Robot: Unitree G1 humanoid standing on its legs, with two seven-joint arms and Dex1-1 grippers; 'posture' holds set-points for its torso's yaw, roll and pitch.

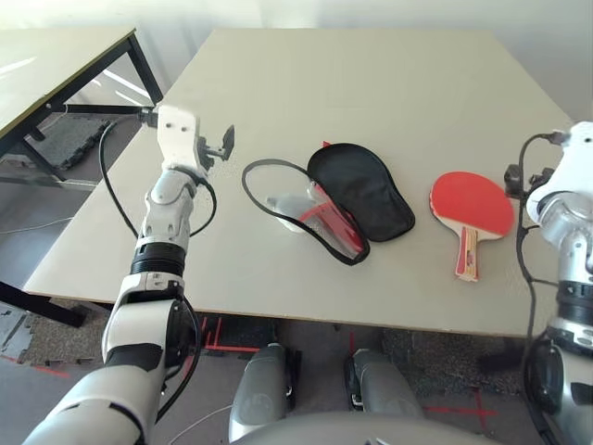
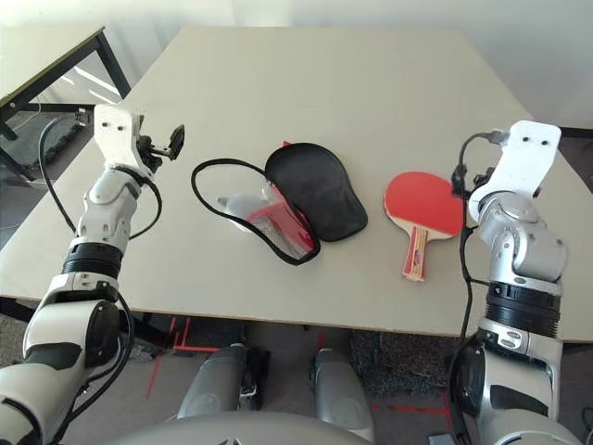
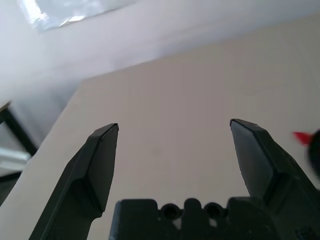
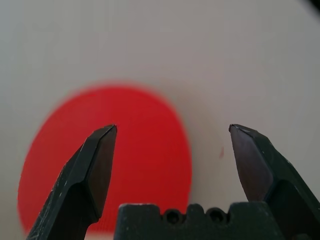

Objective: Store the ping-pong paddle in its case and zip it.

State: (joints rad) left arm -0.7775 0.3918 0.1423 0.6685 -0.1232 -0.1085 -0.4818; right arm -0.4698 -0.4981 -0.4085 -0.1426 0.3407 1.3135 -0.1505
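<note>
The ping-pong paddle (image 1: 472, 205) lies flat at the table's right, red face up, its striped wooden handle toward the front edge. The case (image 1: 359, 191) lies unzipped in the table's middle, black lining up, its zipper rim looping out to the left and red fabric showing at its front. My right gripper (image 2: 460, 181) hangs open just right of the paddle blade; the red face (image 4: 107, 165) shows below its fingers. My left gripper (image 1: 222, 145) is open above the table, left of the case and apart from it.
A pale translucent object (image 1: 295, 202) lies inside the case's zipper loop. A second table with black legs (image 1: 56, 65) stands at the far left. Bare tabletop (image 1: 371, 83) stretches behind the case and paddle.
</note>
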